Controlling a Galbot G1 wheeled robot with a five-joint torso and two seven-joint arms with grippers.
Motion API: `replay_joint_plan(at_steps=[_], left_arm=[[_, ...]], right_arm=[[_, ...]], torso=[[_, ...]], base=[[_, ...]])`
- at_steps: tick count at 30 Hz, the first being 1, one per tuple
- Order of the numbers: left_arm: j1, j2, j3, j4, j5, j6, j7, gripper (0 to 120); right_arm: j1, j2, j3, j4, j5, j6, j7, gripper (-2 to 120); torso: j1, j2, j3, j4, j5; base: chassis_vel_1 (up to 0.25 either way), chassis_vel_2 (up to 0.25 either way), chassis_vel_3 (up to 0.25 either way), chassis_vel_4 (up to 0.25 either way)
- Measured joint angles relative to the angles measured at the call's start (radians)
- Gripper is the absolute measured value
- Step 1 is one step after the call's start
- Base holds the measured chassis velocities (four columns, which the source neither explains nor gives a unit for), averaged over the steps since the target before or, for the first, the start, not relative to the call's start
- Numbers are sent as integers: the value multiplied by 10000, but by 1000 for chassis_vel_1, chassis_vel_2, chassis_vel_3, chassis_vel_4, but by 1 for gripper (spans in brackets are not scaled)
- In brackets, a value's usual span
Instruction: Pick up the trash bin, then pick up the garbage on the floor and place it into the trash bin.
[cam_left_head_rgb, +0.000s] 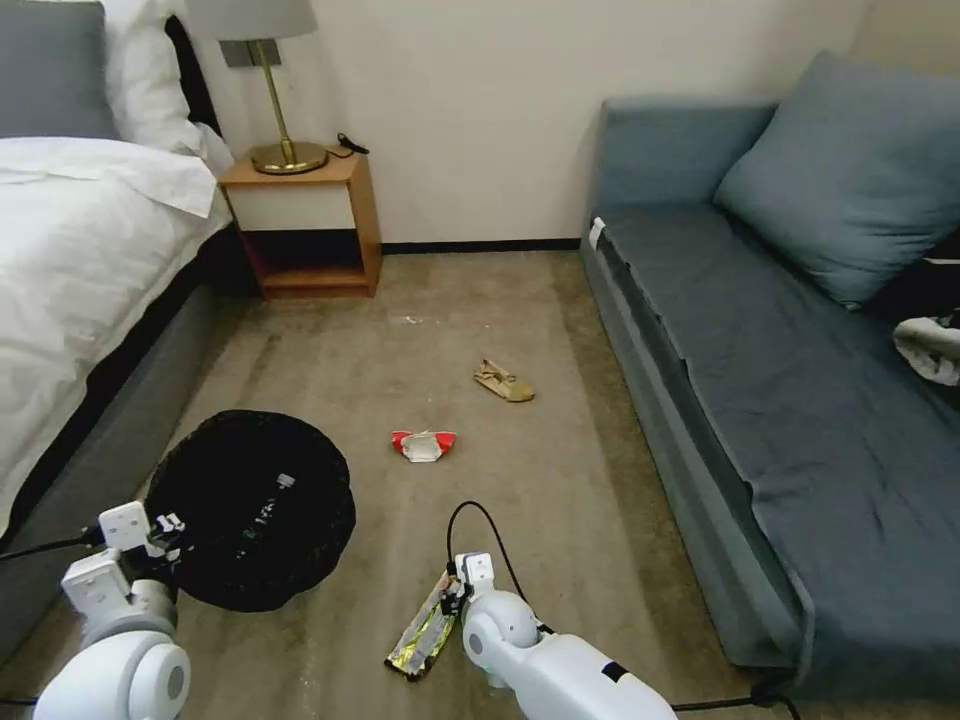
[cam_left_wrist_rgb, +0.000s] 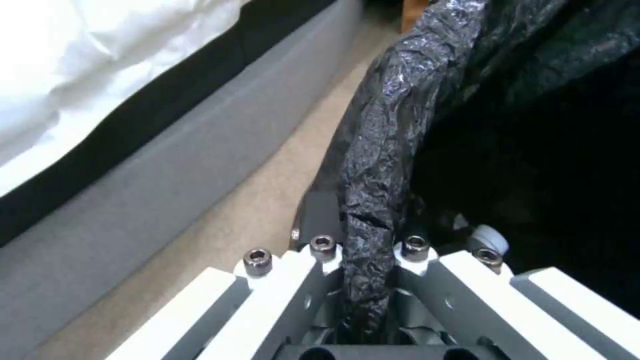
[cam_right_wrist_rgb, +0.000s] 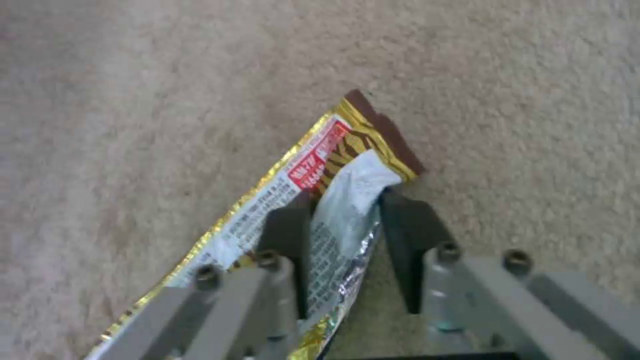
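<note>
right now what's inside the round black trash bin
Inside the round black trash bin only small pale bits show against the dark bag lining; the bottom is too dark to make out.

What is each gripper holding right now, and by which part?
Left gripper clamps the trash bin by its bag-lined rim; right gripper straddles the wrapper's end fold.

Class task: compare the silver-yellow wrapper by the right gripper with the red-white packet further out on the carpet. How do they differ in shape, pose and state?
The silver-yellow wrapper is long and narrow; the red-white packet is short and crumpled. The right gripper straddles one end of the wrapper; the packet lies untouched, apart from both grippers. Both are litter lying on the carpet.
</note>
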Motion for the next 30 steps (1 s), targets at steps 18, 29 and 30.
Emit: replay_joint_plan(at_steps=[18, 29, 30], left_arm=[[-88, 63, 103, 252, -14, 3, -18, 3], [-45, -5, 322, 566, 166, 51, -18, 3], [-33, -20, 348, 550, 93, 87, -16, 3]], right_arm=[[-150, -870, 984, 2811, -1615, 3684, -1294, 0], [-338, -1193, 1470, 4396, -2738, 7962, -4324, 0], [-316, -1065, 1399, 4264, -3036, 8317, -4548, 0]], torso=[[0, 1, -4, -10, -1], [1, 2, -4, -13, -3], [0, 2, -4, -12, -3]], base=[[0, 0, 0, 0], [0, 0, 0, 0], [0, 0, 0, 0]])
